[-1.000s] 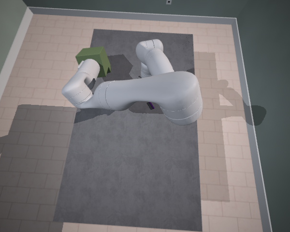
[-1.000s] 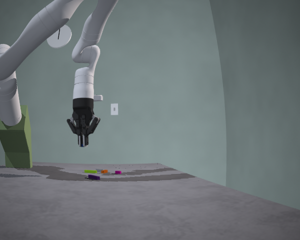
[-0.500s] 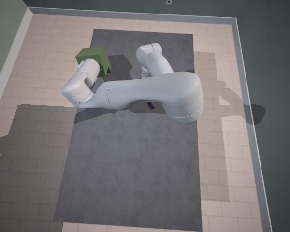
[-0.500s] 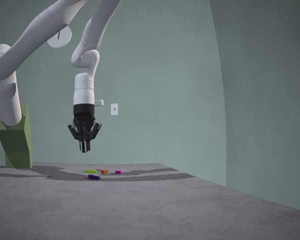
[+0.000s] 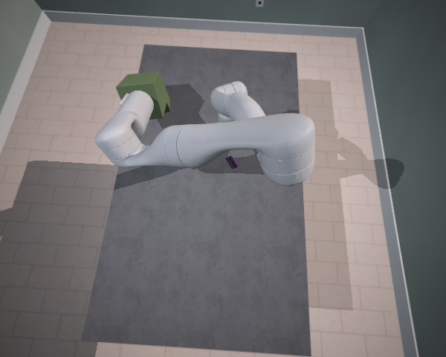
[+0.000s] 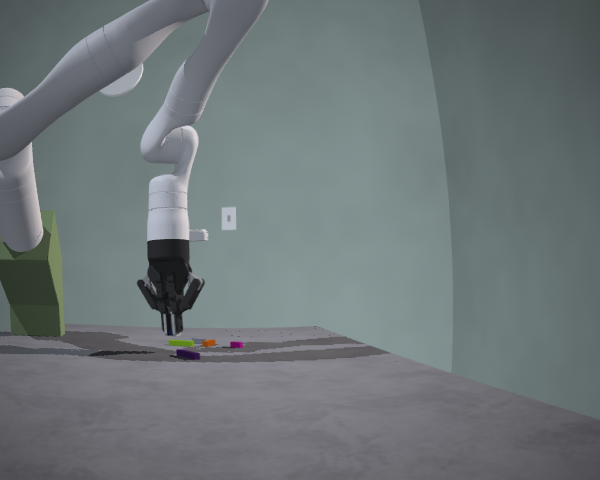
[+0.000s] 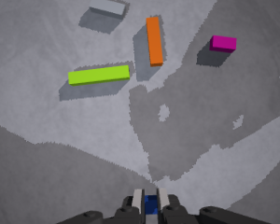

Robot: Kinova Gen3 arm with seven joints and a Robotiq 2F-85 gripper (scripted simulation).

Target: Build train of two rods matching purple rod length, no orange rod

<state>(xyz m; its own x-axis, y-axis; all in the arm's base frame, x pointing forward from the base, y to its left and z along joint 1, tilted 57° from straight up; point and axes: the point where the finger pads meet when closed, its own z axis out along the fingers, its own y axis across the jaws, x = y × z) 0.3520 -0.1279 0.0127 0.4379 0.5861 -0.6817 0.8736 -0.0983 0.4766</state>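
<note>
My gripper (image 6: 171,326) (image 7: 150,202) is shut on the blue rod (image 6: 170,332) (image 7: 151,205) and holds it above the table, nearer the camera than the lime rod in the wrist view. The lime rod (image 6: 181,343) (image 7: 99,75) lies flat, its right end near the lower end of the orange rod (image 6: 209,343) (image 7: 154,42) but apart from it. The magenta rod (image 6: 236,344) (image 7: 224,43) lies to their right. The purple rod (image 5: 233,161) (image 6: 187,354) lies apart at the front of the group. The arm hides the others in the top view.
The grey rod (image 6: 198,339) (image 7: 107,7) lies beyond the lime rod, at the top of the wrist view. The green base block (image 5: 137,82) (image 6: 29,281) stands at the left. Arm shadows cross the grey table top (image 5: 204,249) (image 6: 290,413).
</note>
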